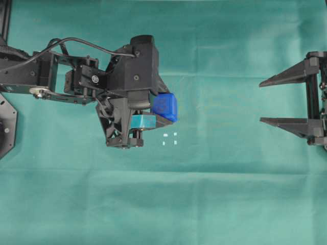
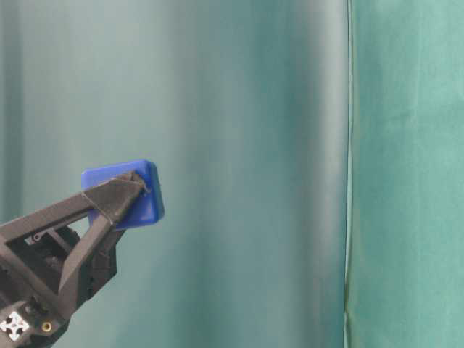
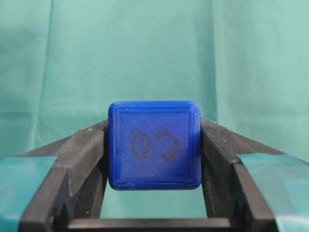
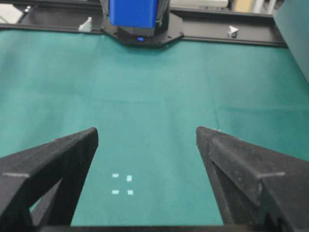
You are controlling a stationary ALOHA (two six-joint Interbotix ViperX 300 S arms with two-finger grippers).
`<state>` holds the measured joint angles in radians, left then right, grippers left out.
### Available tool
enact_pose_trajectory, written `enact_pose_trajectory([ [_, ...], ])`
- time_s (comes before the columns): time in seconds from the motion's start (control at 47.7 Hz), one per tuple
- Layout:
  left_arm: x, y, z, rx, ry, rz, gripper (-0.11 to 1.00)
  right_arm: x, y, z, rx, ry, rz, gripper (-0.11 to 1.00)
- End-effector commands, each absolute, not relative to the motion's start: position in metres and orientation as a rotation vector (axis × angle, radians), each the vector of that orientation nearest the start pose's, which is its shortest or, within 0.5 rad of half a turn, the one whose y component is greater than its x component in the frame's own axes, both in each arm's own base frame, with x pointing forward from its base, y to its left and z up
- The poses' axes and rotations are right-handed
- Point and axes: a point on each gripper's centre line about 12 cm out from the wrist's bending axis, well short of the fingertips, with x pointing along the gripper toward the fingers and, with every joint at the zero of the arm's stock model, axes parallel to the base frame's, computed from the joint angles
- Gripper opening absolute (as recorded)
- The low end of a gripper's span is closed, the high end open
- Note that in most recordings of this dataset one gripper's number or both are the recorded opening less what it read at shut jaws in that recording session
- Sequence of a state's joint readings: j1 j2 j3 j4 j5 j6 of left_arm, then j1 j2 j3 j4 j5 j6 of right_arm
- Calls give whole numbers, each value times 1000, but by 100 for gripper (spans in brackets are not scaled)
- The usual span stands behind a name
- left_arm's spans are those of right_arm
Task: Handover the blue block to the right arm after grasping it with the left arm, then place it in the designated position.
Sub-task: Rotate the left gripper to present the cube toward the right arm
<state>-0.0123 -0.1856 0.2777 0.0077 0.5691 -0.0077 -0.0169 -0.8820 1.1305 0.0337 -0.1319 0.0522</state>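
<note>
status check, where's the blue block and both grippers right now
Left gripper shut on blue block, held aloft. Right gripper open, empty, well apart. White marks unobstructed.

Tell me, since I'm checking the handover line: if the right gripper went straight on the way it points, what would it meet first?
Probably the blue block held up in the left gripper. The open right gripper points across bare green cloth toward it; relative height is hard to judge.

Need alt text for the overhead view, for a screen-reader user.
The left gripper, fingers teal-taped, holds the blue block raised over green cloth. Four tiny white marks sit on the cloth just beside it. At the right edge, the right gripper waits open and empty.
</note>
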Motion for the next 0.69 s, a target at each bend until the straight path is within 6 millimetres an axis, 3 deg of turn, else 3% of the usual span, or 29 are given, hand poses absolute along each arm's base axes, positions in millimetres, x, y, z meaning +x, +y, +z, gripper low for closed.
enact_pose_trajectory([
  [0.0,392,-5,348,9,615,-9,47,217,-5,286,89,91,-27,93],
  [0.67,389,-5,349,6,587,-10,47,217,-5,287,85,88,-27,93],
])
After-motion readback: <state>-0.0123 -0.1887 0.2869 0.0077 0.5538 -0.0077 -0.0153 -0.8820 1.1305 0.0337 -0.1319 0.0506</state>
